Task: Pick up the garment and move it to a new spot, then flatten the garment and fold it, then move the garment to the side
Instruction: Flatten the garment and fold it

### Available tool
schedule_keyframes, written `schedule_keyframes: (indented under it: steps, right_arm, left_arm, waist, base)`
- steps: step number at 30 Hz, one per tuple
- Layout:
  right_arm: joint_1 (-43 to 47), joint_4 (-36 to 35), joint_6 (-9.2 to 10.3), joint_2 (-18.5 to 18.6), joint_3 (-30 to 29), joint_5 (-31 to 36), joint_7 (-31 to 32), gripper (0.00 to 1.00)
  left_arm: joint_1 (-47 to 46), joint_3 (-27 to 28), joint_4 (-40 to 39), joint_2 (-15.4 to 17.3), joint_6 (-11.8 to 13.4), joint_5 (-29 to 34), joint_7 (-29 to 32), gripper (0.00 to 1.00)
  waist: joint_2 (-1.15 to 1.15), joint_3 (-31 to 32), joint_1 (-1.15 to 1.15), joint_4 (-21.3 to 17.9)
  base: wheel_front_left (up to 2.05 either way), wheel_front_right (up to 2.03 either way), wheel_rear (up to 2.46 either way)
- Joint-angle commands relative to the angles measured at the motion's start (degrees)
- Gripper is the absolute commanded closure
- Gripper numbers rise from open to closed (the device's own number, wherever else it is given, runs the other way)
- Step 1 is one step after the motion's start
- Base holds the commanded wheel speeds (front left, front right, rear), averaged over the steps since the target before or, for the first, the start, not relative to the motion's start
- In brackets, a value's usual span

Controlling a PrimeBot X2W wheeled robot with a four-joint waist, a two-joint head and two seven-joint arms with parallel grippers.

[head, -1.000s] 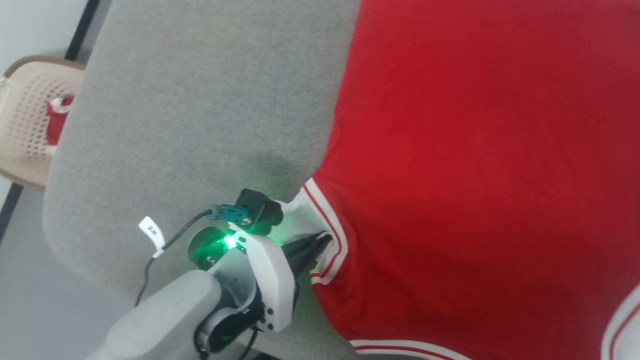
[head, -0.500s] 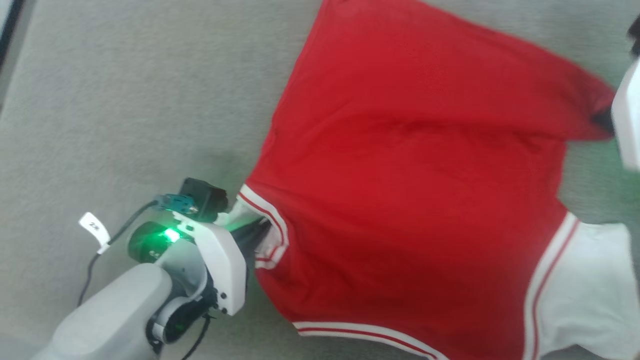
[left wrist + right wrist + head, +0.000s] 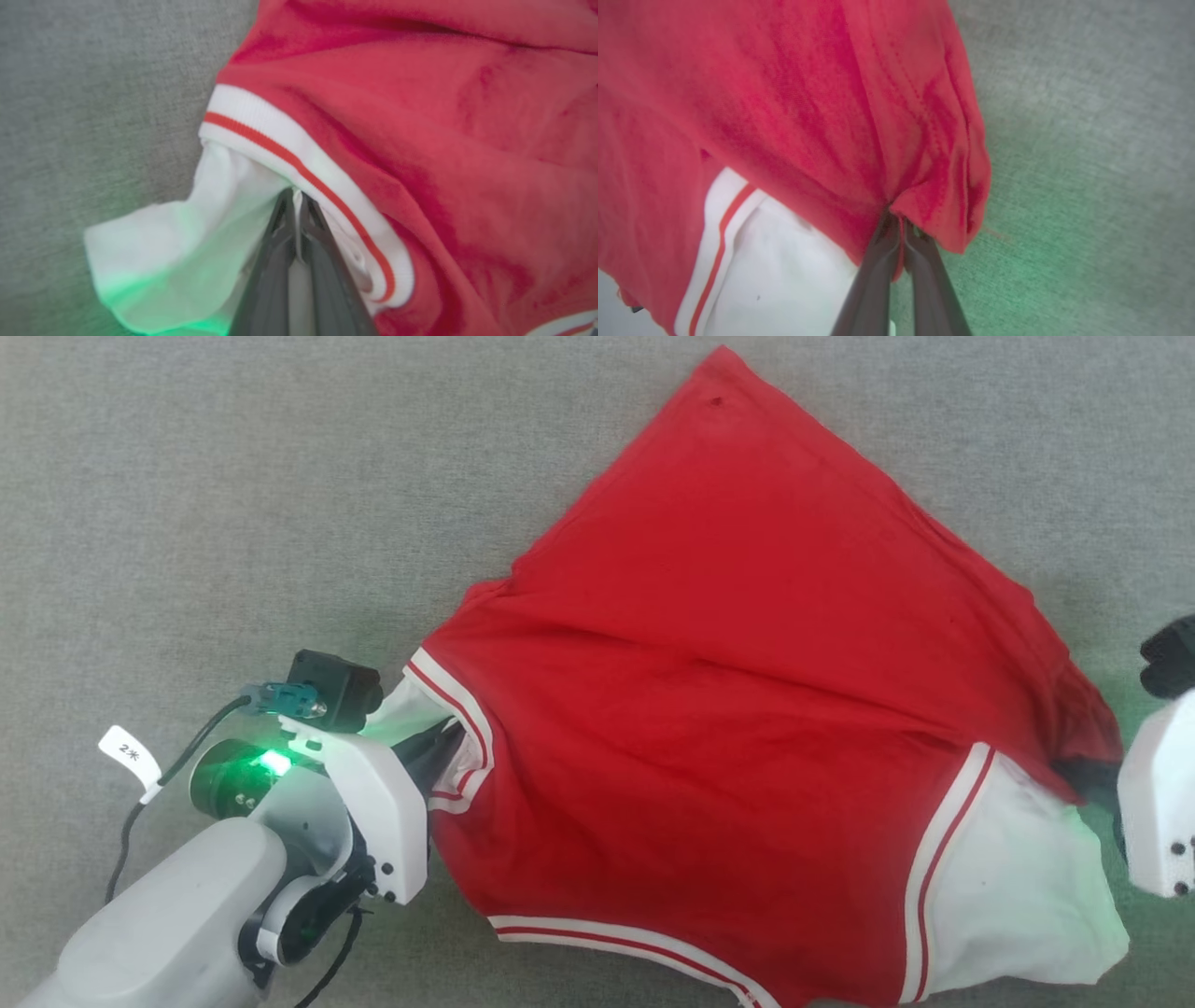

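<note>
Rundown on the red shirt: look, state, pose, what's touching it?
The garment is a red knit-looking T-shirt with white short sleeves and red-and-white striped trim, plain red side up. It is spread, creased, over the grey fabric surface. The left gripper is shut on its white sleeve by the trim; the right gripper is shut on a bunched red edge.

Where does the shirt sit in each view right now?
Head view: shirt across the centre and right, on the grey surface.
Left wrist view: right and top; left claw shut on it beside the striped trim.
Right wrist view: left and top; right claw shut on a red edge.
Shared landmark: the striped trim.
</note>
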State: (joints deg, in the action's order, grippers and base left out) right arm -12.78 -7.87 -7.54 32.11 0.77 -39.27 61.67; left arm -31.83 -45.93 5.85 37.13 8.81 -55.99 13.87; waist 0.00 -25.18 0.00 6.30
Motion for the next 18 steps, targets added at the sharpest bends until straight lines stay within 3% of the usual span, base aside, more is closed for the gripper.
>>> schedule_keyframes:
  steps: [1, 2, 3, 4, 5, 6, 7, 12, 18]
  right_arm:
    - [3.43, 2.54, 0.13, -1.93, 0.32, 1.64, -0.50, 1.00]
    - [4.17, 3.43, 0.12, -2.91, 0.03, 2.53, -1.66, 0.94]
    - [4.50, 4.78, 0.16, -3.90, -0.50, 3.65, -2.91, 0.75]
    - [4.94, 6.25, 0.18, -4.83, -0.36, 4.21, -3.45, 0.67]
    - [4.94, 6.25, 0.18, -4.83, -0.36, 4.21, -3.45, 0.67]
    - [5.20, 7.47, 0.18, -5.66, -0.14, 4.58, -3.94, 0.51]
    - [4.88, 8.19, 0.18, -6.14, -0.05, 5.29, -4.96, 0.00]
    - [3.25, 7.14, 0.39, -5.98, 0.01, 5.73, -7.74, 0.00]
    - [2.39, -2.16, 0.10, -4.71, -2.52, 4.52, -8.48, 0.00]
  left_arm:
    - [0.30, -0.42, 0.95, -0.80, 0.48, -0.05, 0.58, 1.00]
    - [0.21, -0.38, 0.97, -0.88, 0.50, -0.10, 0.53, 1.00]
    - [0.20, -0.34, 0.96, -0.95, 0.44, -0.23, 0.43, 1.00]
    - [0.21, -0.41, 1.01, -1.01, 0.25, -0.22, 0.34, 1.00]
    - [0.21, -0.41, 1.01, -1.01, 0.25, -0.22, 0.34, 1.00]
    - [0.26, -0.52, 1.10, -1.00, 0.10, -0.20, 0.30, 1.00]
    - [0.35, -0.56, 1.18, -0.98, 0.04, -0.23, 0.27, 1.00]
    - [1.70, -0.44, 1.21, -0.31, 0.07, -0.69, 0.04, 1.00]
    - [3.51, -0.45, -0.10, 1.11, 0.52, -1.13, -0.12, 1.00]
  waist:
    - [0.00, -0.30, 0.00, -0.21]
    - [0.00, -0.40, 0.00, -0.29]
    - [0.00, -0.55, 0.00, -0.39]
    - [0.00, -0.60, 0.00, -0.48]
    - [0.00, -0.60, 0.00, -0.48]
    - [0.00, -0.63, 0.00, -0.57]
    - [0.00, -0.64, 0.00, -0.67]
    - [0.00, 0.13, 0.00, -1.38]
    - [0.00, 1.63, 0.00, -1.88]
  base:
    - [0.00, 0.00, 0.00]
    - [0.00, 0.00, 0.00]
    - [0.00, 0.00, 0.00]
    - [0.00, 0.00, 0.00]
    - [0.00, 0.00, 0.00]
    - [0.00, 0.00, 0.00]
    - [0.00, 0.00, 0.00]
    - [0.00, 0.00, 0.00]
    - [0.00, 0.00, 0.00]
